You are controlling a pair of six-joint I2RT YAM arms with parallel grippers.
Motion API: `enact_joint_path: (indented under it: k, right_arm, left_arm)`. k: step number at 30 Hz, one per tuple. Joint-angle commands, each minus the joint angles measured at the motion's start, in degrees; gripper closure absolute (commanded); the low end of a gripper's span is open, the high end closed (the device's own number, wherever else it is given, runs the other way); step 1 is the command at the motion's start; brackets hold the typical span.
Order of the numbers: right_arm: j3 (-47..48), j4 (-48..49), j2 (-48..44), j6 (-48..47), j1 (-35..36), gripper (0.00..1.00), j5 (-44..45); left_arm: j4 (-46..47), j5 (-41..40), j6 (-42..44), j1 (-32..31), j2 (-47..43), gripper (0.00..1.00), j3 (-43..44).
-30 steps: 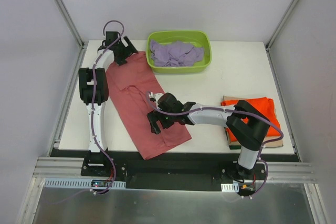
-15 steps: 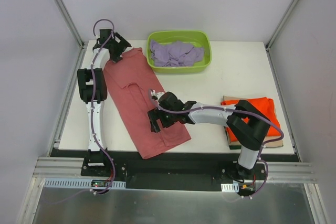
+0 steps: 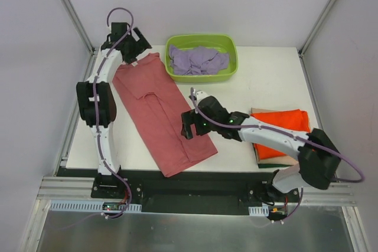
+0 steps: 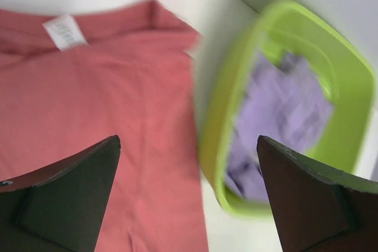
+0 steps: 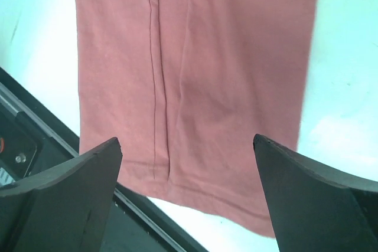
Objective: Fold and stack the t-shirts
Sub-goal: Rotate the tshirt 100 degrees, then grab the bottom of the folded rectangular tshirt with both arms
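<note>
A dusty salmon-red t-shirt lies flat on the table, folded into a long strip that runs from the far left toward the near edge. My left gripper hovers open over its collar end, where a white label shows. My right gripper hangs open above the hem end, with nothing between its fingers. A lavender t-shirt lies crumpled in the tub. On the right, a folded bright orange t-shirt rests on a tan one.
The lime-green tub stands at the back centre, close to the shirt's collar. The table's near edge and the black rail run just below the hem. My right arm crosses over the left part of the folded stack.
My right gripper has moved right, from the shirt's middle to its right lower edge, still open. My left gripper has lifted up from the collar. The shirt lies as before.
</note>
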Motion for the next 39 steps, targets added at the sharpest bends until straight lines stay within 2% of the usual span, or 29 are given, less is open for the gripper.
enact_joint_path:
  k: [1, 5, 7, 10, 14, 18, 20, 22, 25, 34, 36, 39]
  right_arm:
    - [-6.63, -1.66, -9.53, 2.63, -1.87, 0.04, 2.74]
    - [-13.31, -3.32, -14.72, 6.14, -4.16, 0.04, 2.30]
    - [-15.34, -4.29, -15.08, 7.55, -5.82, 0.04, -2.24]
    - [-16.67, -5.52, -13.59, 8.26, -7.58, 0.01, -7.62]
    - [-17.81, -6.05, -12.36, 7.91, -8.20, 0.07, -10.10]
    - [-18.08, -6.49, -11.74, 7.55, -8.29, 0.07, -11.06]
    - [-18.16, -6.75, -11.39, 7.20, -8.29, 0.09, -11.50]
    - [-18.34, -7.11, -11.30, 7.11, -8.29, 0.09, -11.51]
    - [-18.95, -7.02, -11.13, 7.03, -8.21, 0.10, -11.24]
    - [-19.48, -6.32, -10.69, 7.29, -8.20, 0.16, -10.80]
    - [-19.83, -5.79, -10.51, 7.64, -8.20, 0.16, -10.71]
    - [-20.45, -4.82, -9.99, 8.17, -8.29, 0.17, -10.89]
  left_arm:
    - [-1.36, -2.05, 8.43, -5.82, -23.14, 0.01, -11.59]
    - [-1.98, -8.87, 12.56, -16.70, -40.20, 0.01, -32.50]
    - [-1.89, -13.19, 12.83, -23.56, -48.72, 0.01, -43.92]
    - [-2.07, -13.03, 9.69, -31.65, -59.10, 0.01, -58.53]
    - [-3.29, -11.81, 1.69, -41.41, -69.48, 0.02, -72.34]
    - [-7.42, -10.05, -4.81, -50.20, -77.31, 0.08, -78.24]
    - [-9.62, -7.17, -7.98, -52.06, -79.69, 0.10, -80.97]
    - [-13.48, -5.48, -11.93, -52.94, -80.40, 0.13, -82.82]
    - [-14.37, -3.73, -15.90, -54.26, -80.76, 0.18, -86.42]
    - [-13.94, -2.93, -19.77, -54.79, -75.58, 0.30, -89.42]
    - [-13.50, -3.80, -21.26, -54.79, -74.35, 0.39, -89.86]
    - [-11.22, -2.93, -22.06, -54.88, -72.94, 0.45, -90.03]
